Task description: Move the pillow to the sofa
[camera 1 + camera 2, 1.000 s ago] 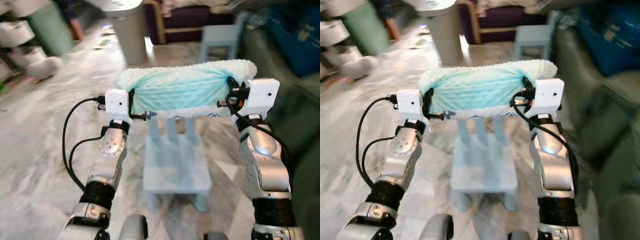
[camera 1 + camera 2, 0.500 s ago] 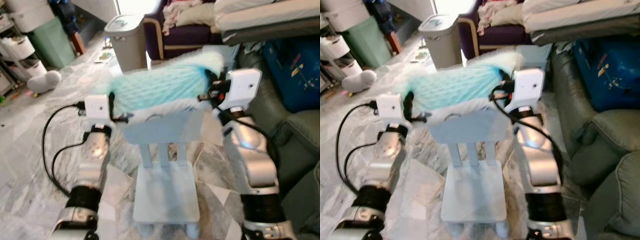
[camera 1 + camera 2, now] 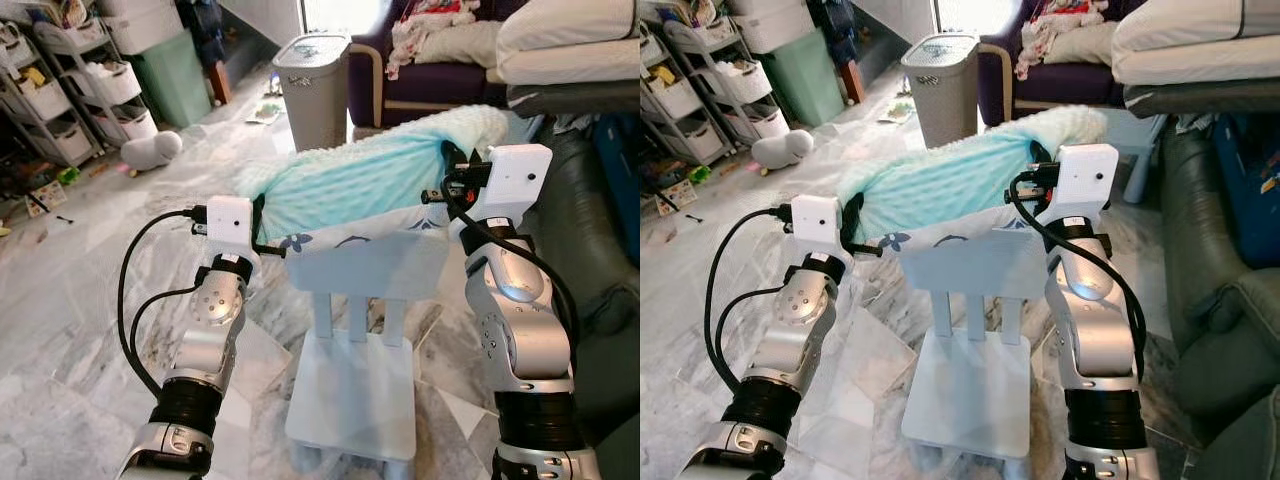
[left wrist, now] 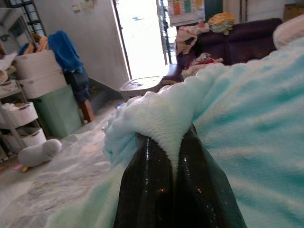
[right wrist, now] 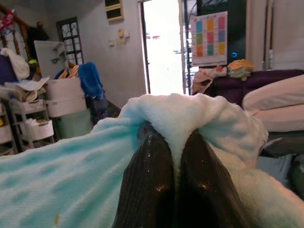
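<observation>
In the left eye view, the fluffy aqua-and-white pillow (image 3: 365, 180) is hanging in the air above the backrest of the pale blue wooden chair (image 3: 362, 352), the left gripper (image 3: 259, 222) clenching one end. In the right eye view, the right gripper (image 3: 1036, 183) is pinching the other end. In both wrist views, the fingers (image 4: 175, 190) are nipping folds of plush. The pillow is looking light, soft and saggy; the end grips are suiting it.

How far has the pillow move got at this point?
Done: the pillow is lifted, pinched at each end by the left gripper and the right gripper. In hand: it hangs above the small blue chair. Left: carrying it to the dark green sofa on the robot's right and letting go.
</observation>
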Robot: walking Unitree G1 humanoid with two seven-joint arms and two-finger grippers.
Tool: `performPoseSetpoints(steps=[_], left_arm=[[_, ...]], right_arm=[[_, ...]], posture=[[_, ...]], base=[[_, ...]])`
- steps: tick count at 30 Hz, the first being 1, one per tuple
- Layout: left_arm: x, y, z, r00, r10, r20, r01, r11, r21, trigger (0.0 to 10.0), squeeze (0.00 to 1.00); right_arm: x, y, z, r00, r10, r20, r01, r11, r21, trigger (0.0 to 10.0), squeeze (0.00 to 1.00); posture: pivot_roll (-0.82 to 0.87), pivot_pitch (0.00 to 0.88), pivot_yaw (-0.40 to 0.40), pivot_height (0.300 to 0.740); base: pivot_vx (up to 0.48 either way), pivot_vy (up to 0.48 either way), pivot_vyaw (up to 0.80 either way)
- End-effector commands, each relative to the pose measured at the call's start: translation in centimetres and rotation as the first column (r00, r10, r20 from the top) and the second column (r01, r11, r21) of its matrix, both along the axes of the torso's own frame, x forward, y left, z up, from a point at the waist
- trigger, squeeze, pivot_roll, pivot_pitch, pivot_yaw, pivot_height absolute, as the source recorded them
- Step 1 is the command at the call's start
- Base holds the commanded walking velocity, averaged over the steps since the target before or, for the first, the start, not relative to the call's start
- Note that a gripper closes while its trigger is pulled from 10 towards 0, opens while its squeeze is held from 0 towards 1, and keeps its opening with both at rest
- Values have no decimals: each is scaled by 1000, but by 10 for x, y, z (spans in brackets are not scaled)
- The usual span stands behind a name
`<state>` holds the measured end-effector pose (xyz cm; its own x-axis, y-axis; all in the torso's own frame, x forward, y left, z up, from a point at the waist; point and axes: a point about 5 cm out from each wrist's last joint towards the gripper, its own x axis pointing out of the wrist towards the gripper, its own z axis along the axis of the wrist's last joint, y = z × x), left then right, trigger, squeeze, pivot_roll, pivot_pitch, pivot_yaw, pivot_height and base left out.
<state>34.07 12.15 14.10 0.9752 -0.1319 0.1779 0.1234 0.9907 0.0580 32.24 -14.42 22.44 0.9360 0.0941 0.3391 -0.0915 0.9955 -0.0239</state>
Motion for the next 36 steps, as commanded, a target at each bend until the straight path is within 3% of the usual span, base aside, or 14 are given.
performPoseSetpoints(steps=[1, 8, 11, 28, 36], left_arm=[[-2, 2, 0, 1000, -8, -15, 8, 1000, 1, 10000, 0], [-4, 7, -3, 999, 6, -39, -6, 1000, -12, 10000, 0], [-4, 9, -5, 997, 1, -73, -5, 998, -58, 10000, 0], [-2, 6, -11, 975, -80, -206, 29, 971, -239, 10000, 0], [-3, 5, -9, 974, -98, -205, 46, 968, -246, 10000, 0]], right_arm=[[-2, 3, 7, 1000, 13, 28, -13, 1000, 2, 10000, 0], [-3, 7, 5, 999, 34, 17, -34, 999, 6, 10000, 0], [-2, 8, 2, 999, 33, -5, -33, 999, 7, 10000, 0], [-4, 5, -3, 999, 23, -27, -22, 999, 24, 10000, 0], [-4, 6, -3, 999, 27, -20, -27, 999, 18, 10000, 0]], posture=[[-220, 0, 120, 740], [-214, 0, 122, 740], [-213, 0, 125, 740], [-222, 0, 146, 740], [-220, 0, 145, 740]], base=[[0, 0, 0], [0, 0, 0], [0, 0, 0], [0, 0, -800], [0, 0, 0]])
